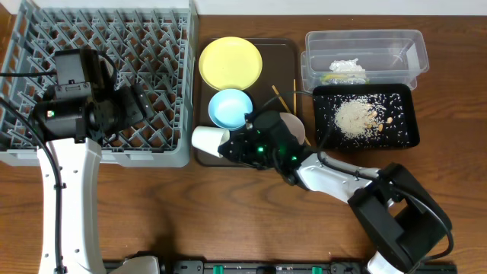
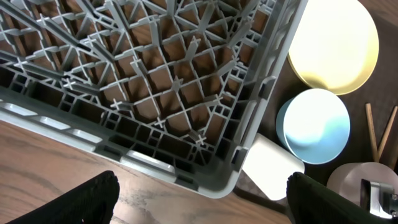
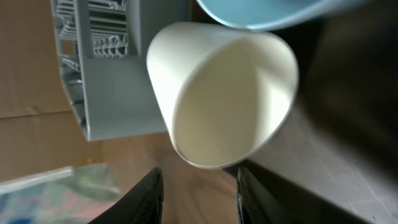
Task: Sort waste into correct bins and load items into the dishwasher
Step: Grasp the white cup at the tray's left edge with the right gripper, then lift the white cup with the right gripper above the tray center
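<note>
The white cup lies on its side at the brown tray's front left corner, its mouth toward my right gripper. That gripper is partly open, and the cup sits just beyond its fingertips, not held. The light blue bowl, yellow plate, small pink bowl and chopsticks rest on the tray. My left gripper is open and empty over the grey dish rack, near its corner.
The brown serving tray lies between the rack and the bins. The clear tub holds crumpled white paper. The black tray holds rice grains. Bare wooden table lies along the front.
</note>
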You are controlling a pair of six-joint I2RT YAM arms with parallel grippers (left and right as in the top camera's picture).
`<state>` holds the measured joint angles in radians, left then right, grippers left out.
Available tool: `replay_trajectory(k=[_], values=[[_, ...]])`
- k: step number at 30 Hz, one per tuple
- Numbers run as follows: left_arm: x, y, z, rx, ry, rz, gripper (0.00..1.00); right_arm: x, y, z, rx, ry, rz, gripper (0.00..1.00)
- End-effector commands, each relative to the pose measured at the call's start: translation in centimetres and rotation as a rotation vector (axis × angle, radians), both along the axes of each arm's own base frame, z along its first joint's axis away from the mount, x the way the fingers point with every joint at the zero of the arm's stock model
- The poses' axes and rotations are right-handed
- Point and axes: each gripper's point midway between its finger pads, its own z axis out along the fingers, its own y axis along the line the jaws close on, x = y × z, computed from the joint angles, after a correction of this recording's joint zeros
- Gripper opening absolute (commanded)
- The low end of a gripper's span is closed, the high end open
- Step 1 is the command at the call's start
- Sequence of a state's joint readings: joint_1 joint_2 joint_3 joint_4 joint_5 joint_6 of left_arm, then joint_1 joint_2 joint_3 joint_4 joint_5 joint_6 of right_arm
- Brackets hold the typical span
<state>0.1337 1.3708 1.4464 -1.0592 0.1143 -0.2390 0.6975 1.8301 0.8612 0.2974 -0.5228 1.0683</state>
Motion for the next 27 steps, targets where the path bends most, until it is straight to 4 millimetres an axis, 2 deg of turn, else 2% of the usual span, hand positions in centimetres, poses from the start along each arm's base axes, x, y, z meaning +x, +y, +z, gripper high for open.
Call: replay_trajectory(k=[1,5,6,9,14,18,27], values=[[-0.2,-0.1,-0.3,-0.011,0.011,0.006,0.88,-1.1,-0.6,0.2,0.074,0.090,0.030,0.36],[-0.2,0.0,-0.3,-0.010,0.011,0.006,0.88,-0.6,-0.7,1.2,0.144,0.024,0.026,0.38],[-0.2,-0.1,-0.3,-0.011,0.011,0.006,0.88,-0.2,-0.8,1.2,0.147,0.011,0.008,0.41],[-0.2,0.0,-0.3,-0.011,0.011,0.007,0.88,0.9,-1.7,0.3,0.105,-0.004,-0.060,0.46],[-0.2,-0.1,-0.3,-0.011,0.011,0.006,0.88,2.0,-2.1,-0.9,0.065,-0.044,-0.109,0.47],[-0.2,-0.1,-0.3,-0.011,0.011,0.007,0.88,3.4,-1.8,0.6,0.122,-0.138,-0.111,0.50],[-0.2,-0.1,-0.3,-0.011,0.011,0.007,0.88,4.3,-1.1,0.1,0.149,-0.138,-0.116,0.52]])
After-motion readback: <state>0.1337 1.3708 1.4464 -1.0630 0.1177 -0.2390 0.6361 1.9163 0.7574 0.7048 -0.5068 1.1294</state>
